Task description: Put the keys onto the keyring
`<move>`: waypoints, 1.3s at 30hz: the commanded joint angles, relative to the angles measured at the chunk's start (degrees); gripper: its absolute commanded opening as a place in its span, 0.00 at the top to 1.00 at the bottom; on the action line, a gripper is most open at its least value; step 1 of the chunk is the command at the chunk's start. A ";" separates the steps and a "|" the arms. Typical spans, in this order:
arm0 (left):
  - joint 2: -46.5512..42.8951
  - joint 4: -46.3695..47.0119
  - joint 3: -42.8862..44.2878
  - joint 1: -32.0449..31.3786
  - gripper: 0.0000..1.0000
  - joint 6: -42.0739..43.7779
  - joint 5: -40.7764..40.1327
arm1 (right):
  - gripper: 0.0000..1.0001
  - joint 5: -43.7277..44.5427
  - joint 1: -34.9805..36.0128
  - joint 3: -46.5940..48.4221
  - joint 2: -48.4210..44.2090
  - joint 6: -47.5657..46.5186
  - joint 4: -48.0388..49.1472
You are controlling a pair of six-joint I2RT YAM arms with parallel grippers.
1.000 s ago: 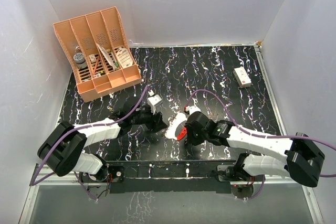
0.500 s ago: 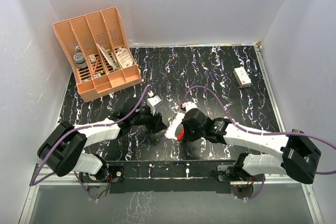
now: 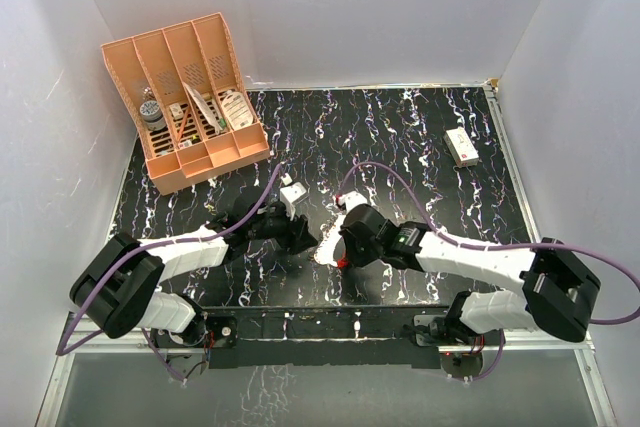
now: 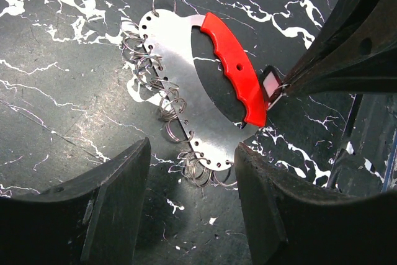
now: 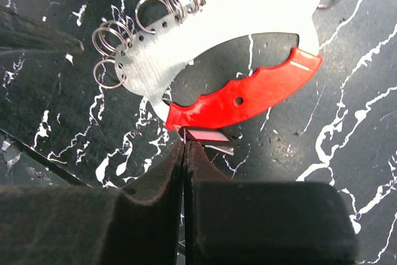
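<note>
1. My R gripper (image 5: 185, 147) has slid left vs 1 s ago; jaws together, pinching the key (image 5: 208, 136) by its edge.
2. Key now touches the keyring (image 4: 177, 32) at its red crescent (image 4: 232, 66), so prob. ready to thread.
3. L gripper (image 4: 192, 153): jaws apart, beside keyring, not gripping.

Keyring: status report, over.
Left gripper open by keyring, which lies flat. Right gripper shut on key, at the red edge. No obstruction seen.
</note>
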 commanded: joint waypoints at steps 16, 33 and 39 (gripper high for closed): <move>0.36 3.92 -1.40 0.38 0.45 -0.71 1.11 | 1.00 0.19 -0.18 6.54 7.29 -8.83 9.26; -1.68 6.05 -3.80 0.36 0.45 -8.53 -4.73 | 1.00 -2.21 -2.14 8.46 12.36 -15.52 14.75; -5.03 5.41 -5.28 0.40 0.45 -10.36 -6.99 | 1.00 -1.97 -2.13 9.68 13.92 -16.75 15.66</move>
